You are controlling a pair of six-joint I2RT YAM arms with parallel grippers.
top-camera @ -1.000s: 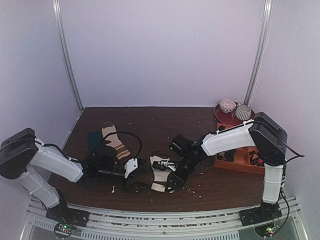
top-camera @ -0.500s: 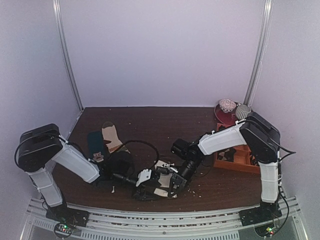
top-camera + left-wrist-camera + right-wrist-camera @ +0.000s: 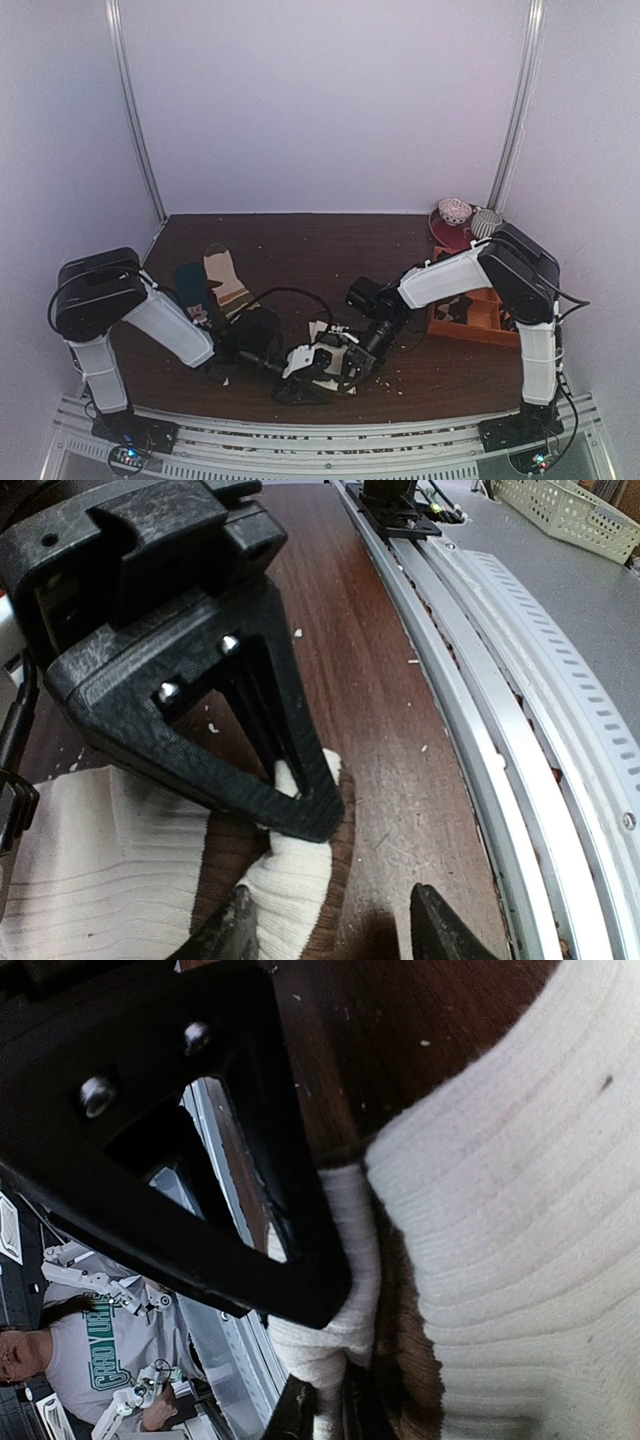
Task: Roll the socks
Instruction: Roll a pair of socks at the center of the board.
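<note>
Since a second ago my left arm has swung in from the left, and the left gripper (image 3: 332,928) now sits right at the socks (image 3: 110,850), nose to nose with the right gripper (image 3: 322,1412). Back then the socks lay in the open between the two tools; now both tools cover most of them in the top view. The right arm has barely shifted. Of the tan striped sock (image 3: 226,277) and the dark teal sock (image 3: 190,283) at the back left, the teal one shows more now that the arm has moved.

The socks are cream ribbed knit, soft and bunched, with a dark brown band at the end. One edge is folded over into a thick roll. The table (image 3: 300,240) is dark wood veneer flecked with pale crumbs. A ridged aluminium rail (image 3: 480,710) runs along its near edge. The gripper fingers are black matte plastic, triangular, with two screw heads each.

The socks sit near the table's front edge, about mid-width. Their long axis runs front to back, roughly square to the rail, with the brown end toward it.

Left tool: jaws apart, straddling the brown end, one finger against the cloth and the other over bare wood, gripping nothing. Right tool: clamped tight, with a thin fold of cream fabric pinched between its tips.
</note>
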